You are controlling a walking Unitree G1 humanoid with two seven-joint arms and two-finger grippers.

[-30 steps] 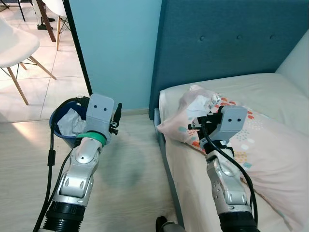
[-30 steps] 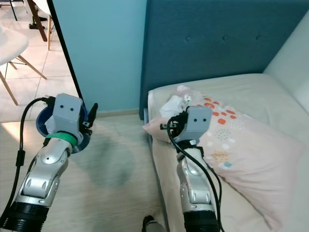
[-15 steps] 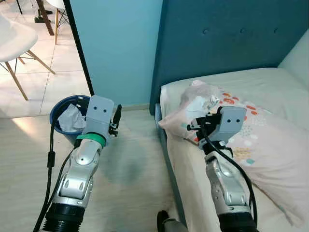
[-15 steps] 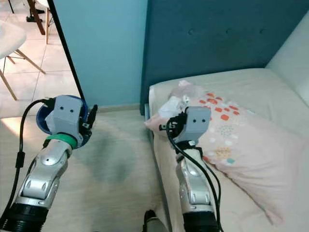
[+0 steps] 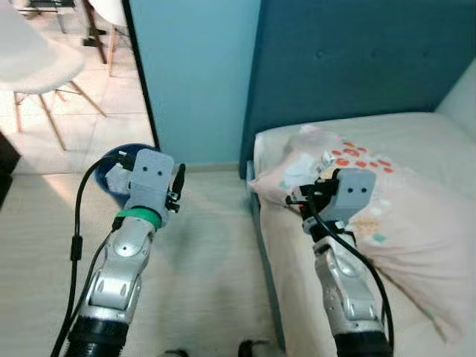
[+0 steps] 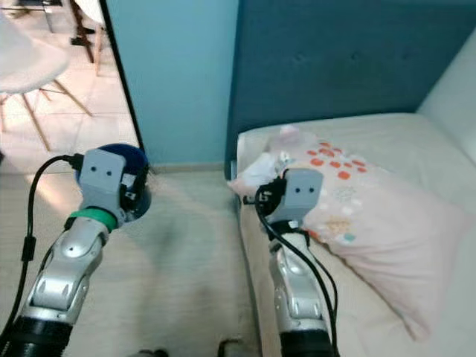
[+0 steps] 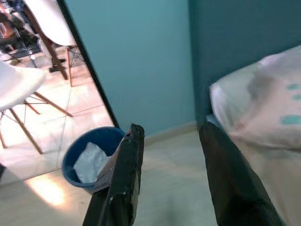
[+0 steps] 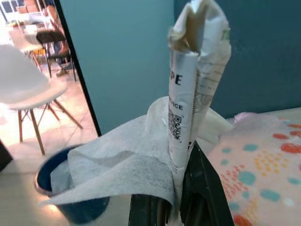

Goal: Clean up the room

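My right gripper (image 8: 178,203) is shut on a crumpled printed paper (image 8: 197,70) and a white tissue (image 8: 117,174). In the left eye view that gripper (image 5: 299,199) is raised over the near edge of the bed, beside a pale pillow (image 5: 394,223) with coloured dots. My left gripper (image 7: 171,165) stands open with nothing between its fingers, held above the floor. Just beyond it a blue waste bin (image 5: 111,169) stands against the teal wall; the left wrist view shows the bin (image 7: 94,146) with white paper in it.
A bed with a cream mattress (image 5: 294,253) and a dark teal headboard (image 5: 357,59) takes up the right side. Pale wood floor (image 5: 208,275) lies between bed and bin. A dark door frame (image 5: 141,82) opens onto a tiled room with a white chair (image 5: 33,67).
The camera has shifted, so the whole scene sits further right and slightly lower. Both arms keep their pose, and the right gripper still holds the paper and tissue.
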